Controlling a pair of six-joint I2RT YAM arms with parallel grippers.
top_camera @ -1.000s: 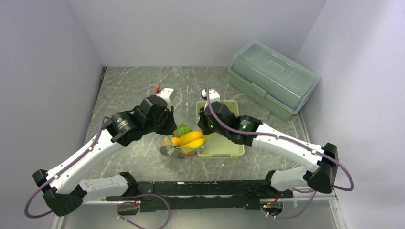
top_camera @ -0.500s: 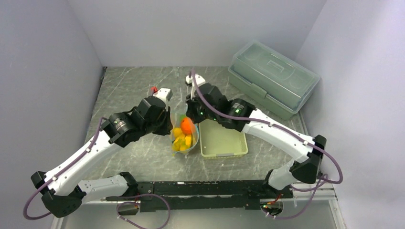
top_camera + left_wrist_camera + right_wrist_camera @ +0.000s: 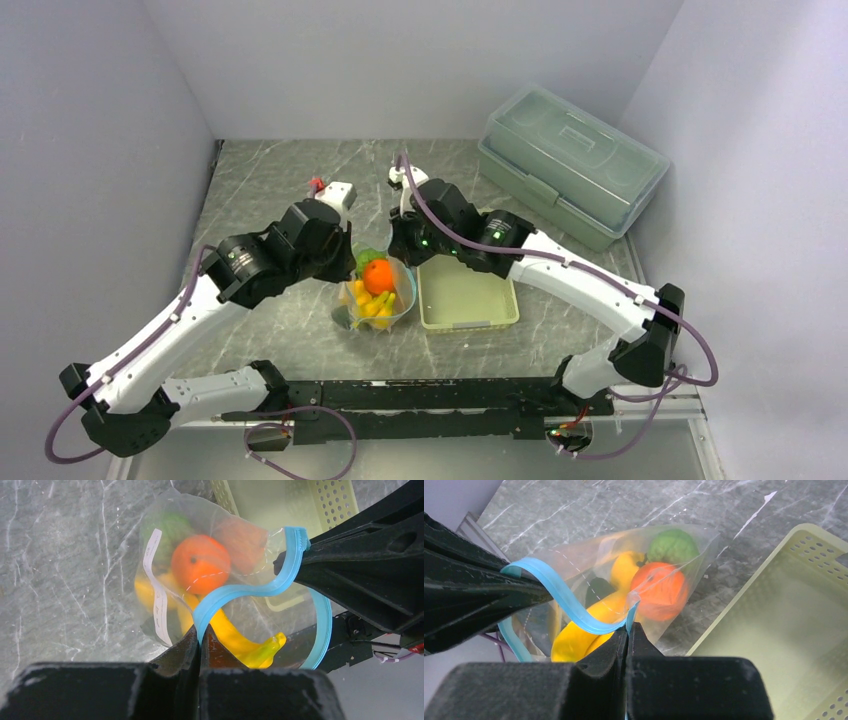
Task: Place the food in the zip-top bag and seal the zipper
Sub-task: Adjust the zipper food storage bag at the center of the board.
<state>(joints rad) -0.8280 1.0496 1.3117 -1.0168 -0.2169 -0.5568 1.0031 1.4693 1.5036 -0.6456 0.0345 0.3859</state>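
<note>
The clear zip-top bag (image 3: 378, 295) hangs between my two grippers, left of the basket. Its light blue zipper (image 3: 240, 596) curves in a wave and the mouth gapes. The food sits inside: an orange ball (image 3: 200, 563), a bumpy green fruit (image 3: 672, 545), yellow bananas (image 3: 240, 642) and a dark avocado (image 3: 596, 591). My left gripper (image 3: 200, 636) is shut on the zipper's left end. At the right end my right gripper (image 3: 628, 627) pinches the strip (image 3: 569, 605). From above, the wrists hide both sets of jaws. Whether the bag's bottom rests on the table I cannot tell.
A pale green perforated basket (image 3: 468, 295) lies just right of the bag, under the right arm. A large translucent lidded box (image 3: 570, 165) stands at the back right. Grey walls close in on the left, back and right.
Both grippers carried the bag left, off the basket's edge. The right wrist swung towards the back left. The food shifted, and the orange ball now lies on top.
</note>
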